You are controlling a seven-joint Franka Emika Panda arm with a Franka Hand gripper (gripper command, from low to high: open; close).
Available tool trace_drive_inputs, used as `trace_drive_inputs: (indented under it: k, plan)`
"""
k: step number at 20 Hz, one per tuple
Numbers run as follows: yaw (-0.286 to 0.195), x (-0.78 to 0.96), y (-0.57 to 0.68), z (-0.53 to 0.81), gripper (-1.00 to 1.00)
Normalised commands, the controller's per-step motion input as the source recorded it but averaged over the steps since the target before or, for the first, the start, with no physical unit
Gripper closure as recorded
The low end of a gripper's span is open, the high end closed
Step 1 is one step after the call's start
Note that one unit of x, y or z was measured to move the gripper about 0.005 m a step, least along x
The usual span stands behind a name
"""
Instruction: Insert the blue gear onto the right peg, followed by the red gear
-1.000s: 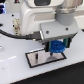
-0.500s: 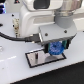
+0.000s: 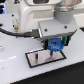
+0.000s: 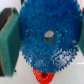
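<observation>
My gripper (image 3: 55, 45) is shut on the blue gear (image 3: 55, 46) and holds it tilted just above the grey plate with a black border (image 3: 37, 61). In the wrist view the blue gear (image 4: 47, 25) fills the picture, its centre hole showing, between green finger pads (image 4: 9, 45). The red gear (image 4: 44, 77) peeks out beyond the blue gear's rim; I cannot see it in the exterior view. A thin dark pin (image 3: 50, 54) stands on the plate right under the gear. I cannot tell which peg it is.
The plate lies on a white table (image 3: 15, 67). The arm's white body (image 3: 47, 15) and a black cable (image 3: 17, 31) hang over the back of the scene.
The gripper with the blue gear has risen very slightly from the plate; otherwise nothing has visibly moved.
</observation>
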Motion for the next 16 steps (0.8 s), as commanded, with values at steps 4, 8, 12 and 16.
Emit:
trace_drive_inputs:
  k: [4,8,12,16]
  plan:
    - [0.0,0.13,-0.13,-0.12,1.0]
    - [0.0,0.17,-0.17,-0.14,1.0]
    - [0.0,0.09,-0.06,-0.04,1.0]
    - [0.0,0.12,-0.02,0.07,1.0]
